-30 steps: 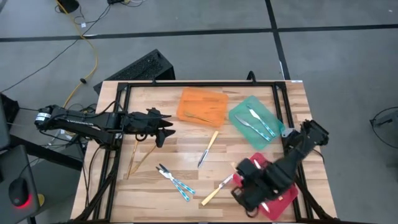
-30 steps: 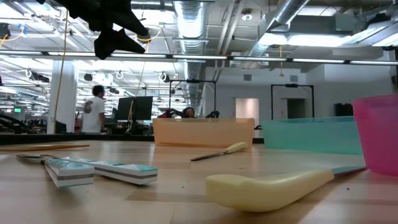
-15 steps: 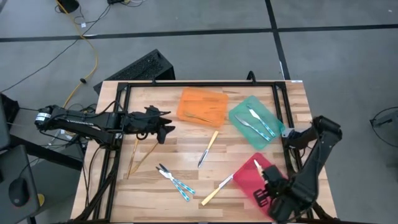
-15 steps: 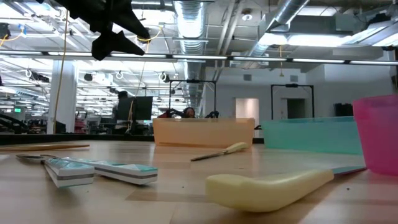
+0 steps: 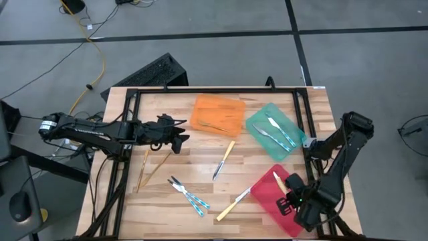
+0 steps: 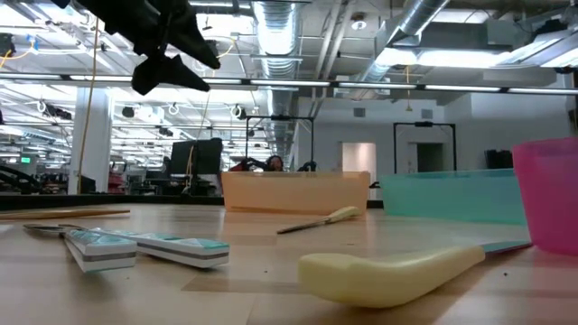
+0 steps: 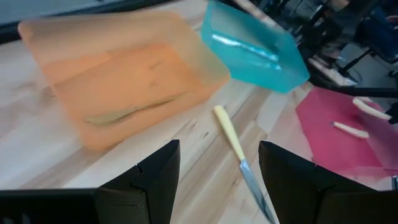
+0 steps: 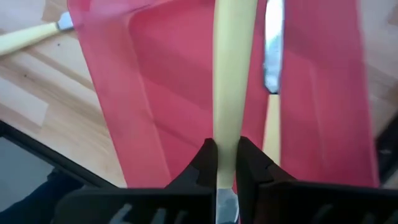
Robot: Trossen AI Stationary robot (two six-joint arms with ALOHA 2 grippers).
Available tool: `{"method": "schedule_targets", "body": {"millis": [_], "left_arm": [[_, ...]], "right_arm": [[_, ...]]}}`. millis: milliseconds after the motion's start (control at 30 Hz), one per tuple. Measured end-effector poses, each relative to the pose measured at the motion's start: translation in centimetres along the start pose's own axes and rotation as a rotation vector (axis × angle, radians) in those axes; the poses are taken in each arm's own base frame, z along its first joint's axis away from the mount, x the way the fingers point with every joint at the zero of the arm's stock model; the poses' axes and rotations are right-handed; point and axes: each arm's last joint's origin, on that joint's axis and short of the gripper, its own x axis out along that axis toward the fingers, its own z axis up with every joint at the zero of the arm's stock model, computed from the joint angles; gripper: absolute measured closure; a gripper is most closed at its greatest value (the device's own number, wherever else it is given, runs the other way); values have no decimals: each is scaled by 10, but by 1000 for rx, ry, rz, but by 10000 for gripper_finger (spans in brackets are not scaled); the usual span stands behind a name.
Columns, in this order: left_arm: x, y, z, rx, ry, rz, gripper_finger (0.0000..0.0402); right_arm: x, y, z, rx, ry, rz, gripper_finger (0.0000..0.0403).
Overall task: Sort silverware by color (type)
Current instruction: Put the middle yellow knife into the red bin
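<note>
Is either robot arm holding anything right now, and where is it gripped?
The right gripper pinches a yellow-handled utensil by its handle, above the red tray. The left gripper holds nothing.

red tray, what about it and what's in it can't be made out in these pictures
- High view: the right hand covers part of the red tray, so its utensil count is hidden.
- Right wrist view: the yellow-handled utensil in the shut fingers has its head cut off by the edge.
- Low view: only the tray's corner shows; its wall hides the contents.
</note>
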Motion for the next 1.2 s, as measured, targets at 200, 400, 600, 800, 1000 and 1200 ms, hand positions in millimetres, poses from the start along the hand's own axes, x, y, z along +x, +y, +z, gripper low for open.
{"method": "schedule_targets", "body": {"millis": [200, 400, 600, 800, 1000, 1200], "left_arm": [[9, -1, -4, -11, 27, 16, 201], [12, -1, -6, -22, 41, 18, 201], [12, -2, -6, -29, 46, 11, 201], [12, -2, -6, -26, 57, 0, 201], [12, -2, -6, -23, 55, 2, 201], [12, -2, -6, -23, 56, 1, 201]], "right_arm": [[22, -4, 1, -42, 10, 22, 371], [43, -8, 6, -31, -8, 32, 371], [60, -5, 14, -67, 10, 88, 371], [65, -3, 25, -92, -6, 75, 370], [69, -4, 29, -116, 8, 61, 360], [76, -9, 32, -113, 33, 20, 349]]}}
